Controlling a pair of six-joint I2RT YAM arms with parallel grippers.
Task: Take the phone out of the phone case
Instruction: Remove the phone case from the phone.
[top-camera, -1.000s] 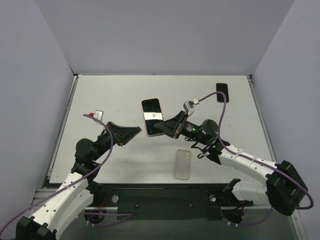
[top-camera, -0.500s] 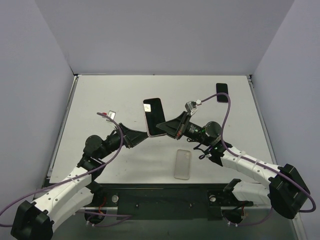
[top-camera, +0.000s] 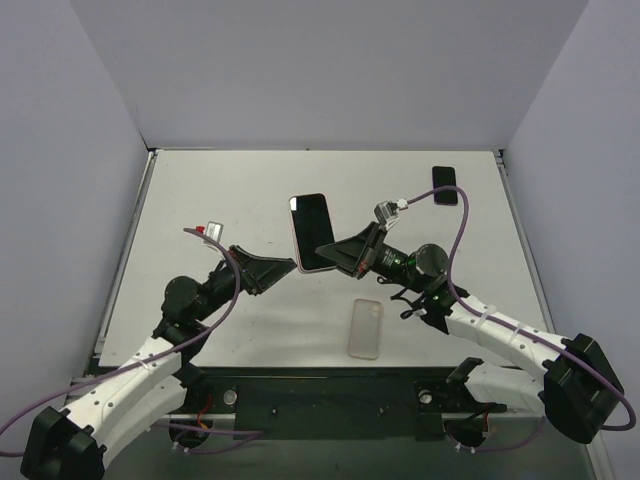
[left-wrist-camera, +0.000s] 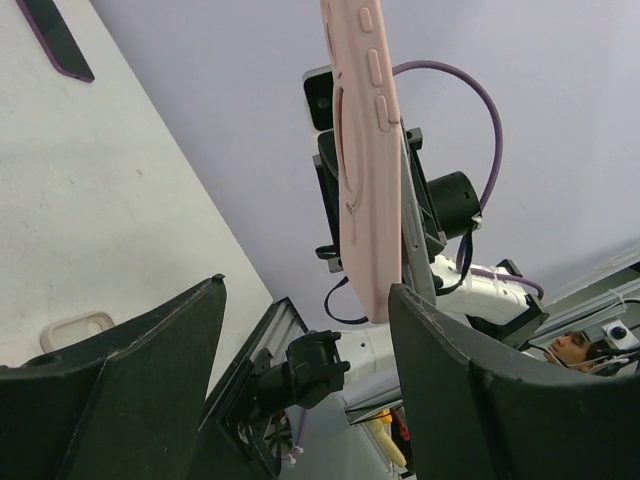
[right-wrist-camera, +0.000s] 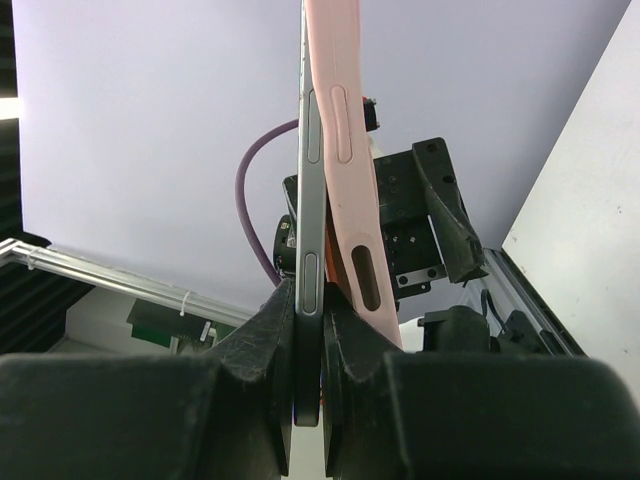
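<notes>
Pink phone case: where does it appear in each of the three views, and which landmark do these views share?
Top external: pink phone case at the centre, only its rim showing.
Left wrist: top centre, edge-on.
Right wrist: top centre, edge-on.
Shared landmark: the white table.

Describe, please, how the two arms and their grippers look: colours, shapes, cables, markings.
The left arm and the right arm have white links joined by black rounded joints. A purple cable loops along each. The left gripper and the right gripper are black, each with two broad wedge-shaped fingers. A small grey camera box sits on each wrist; green lights glow on the right arm.
</notes>
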